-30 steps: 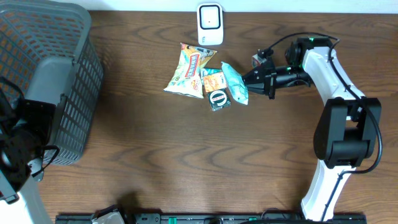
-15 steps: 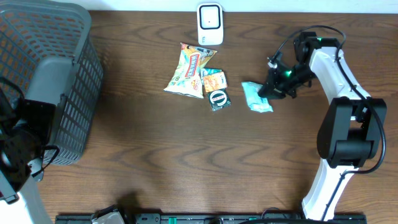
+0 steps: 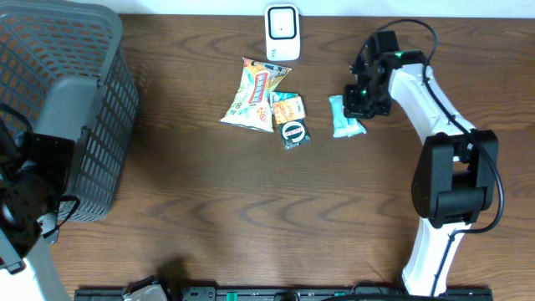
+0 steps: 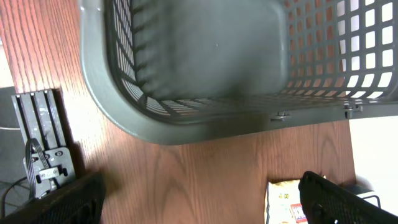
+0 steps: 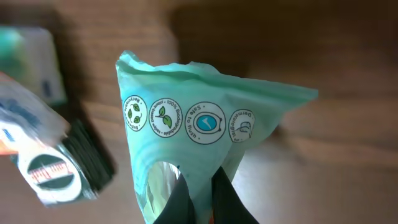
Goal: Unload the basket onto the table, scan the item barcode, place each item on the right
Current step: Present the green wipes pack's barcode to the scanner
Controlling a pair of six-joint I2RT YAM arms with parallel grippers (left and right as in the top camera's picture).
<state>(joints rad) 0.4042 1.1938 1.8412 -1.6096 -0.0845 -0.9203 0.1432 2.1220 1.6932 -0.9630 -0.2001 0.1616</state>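
A teal packet [image 3: 343, 124] hangs pinched by its edge in my right gripper [image 3: 358, 102], which is shut on it, to the right of the item pile. In the right wrist view the teal packet [image 5: 205, 118] shows a row of round symbols, and the right gripper [image 5: 204, 199] grips its lower edge between dark fingers [image 5: 230, 202]; no barcode shows there. The white scanner [image 3: 282, 33] stands at the table's far edge, up and to the left of the packet. My left gripper [image 4: 199, 208] is open over bare wood beside the basket.
A grey mesh basket [image 3: 58, 109] fills the left side, and its rim [image 4: 155, 127] is close to the left gripper. A yellow snack bag [image 3: 253, 94], an orange packet [image 3: 288, 108] and a black round-labelled packet [image 3: 294, 133] lie below the scanner.
My right gripper has pulled the teal packet out of the pile to the right, then turned and moved back toward the far edge. The left arm has not moved.
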